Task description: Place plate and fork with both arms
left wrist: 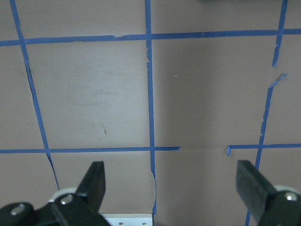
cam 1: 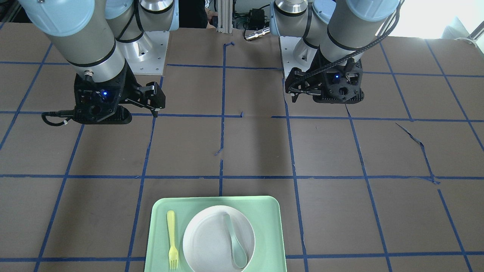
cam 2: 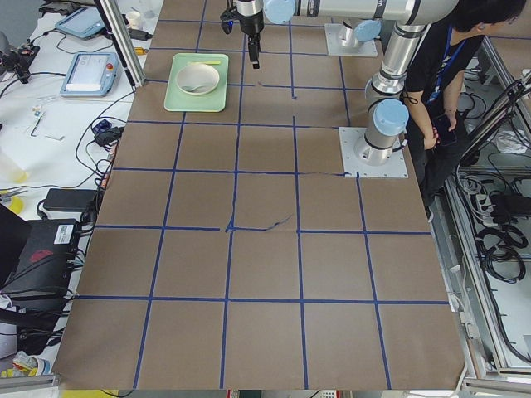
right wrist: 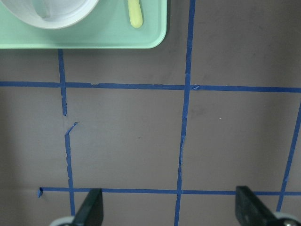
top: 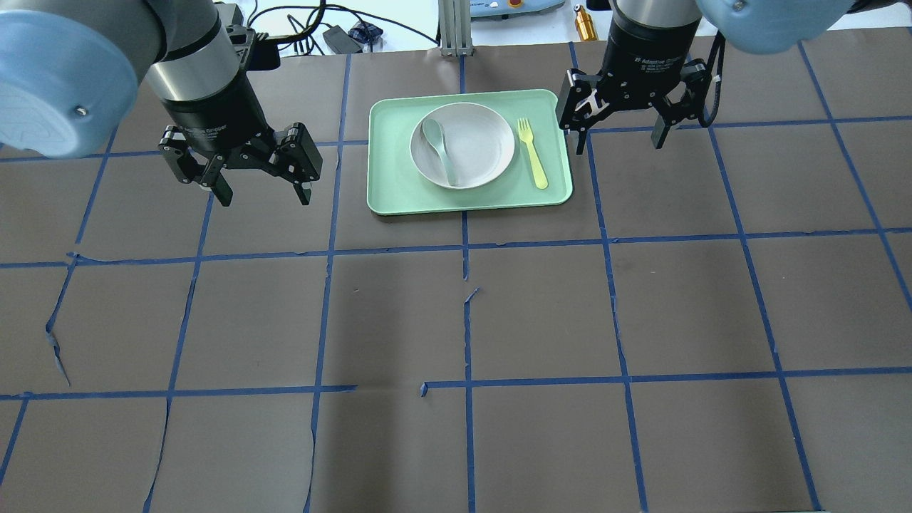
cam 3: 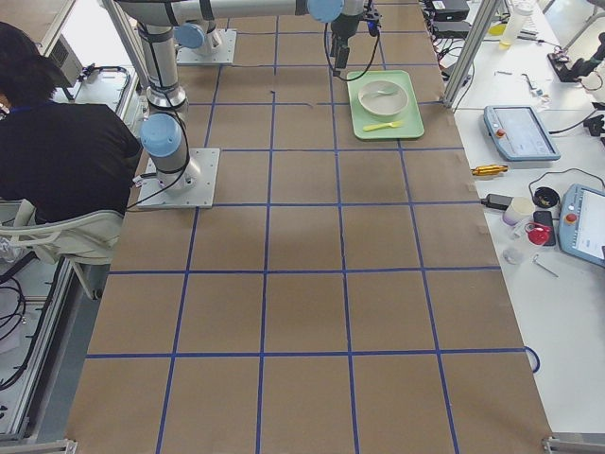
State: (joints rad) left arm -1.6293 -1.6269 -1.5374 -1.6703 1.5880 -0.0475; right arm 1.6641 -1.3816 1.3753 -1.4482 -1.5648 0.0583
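The off-white plate [top: 477,142] lies on the mint-green tray [top: 385,192] at the table's far middle; it also shows in the front view [cam 1: 204,241]. The pale-yellow fork [top: 533,153] lies on the tray beside the plate, on the right-arm side, and shows in the front view too [cam 1: 172,241]. My right gripper [top: 620,141] is open and empty, hanging above the table just right of the tray's fork side. My left gripper [top: 263,192] is open and empty, above the table left of the tray. The right wrist view shows the tray corner [right wrist: 155,40] and the fork's handle [right wrist: 135,14].
A pale green-grey spoon [top: 438,146] lies in the plate. Blue tape lines grid the brown table. Cables and devices lie past the table's far edge. A person [cam 2: 444,58] is by the robot's bases.
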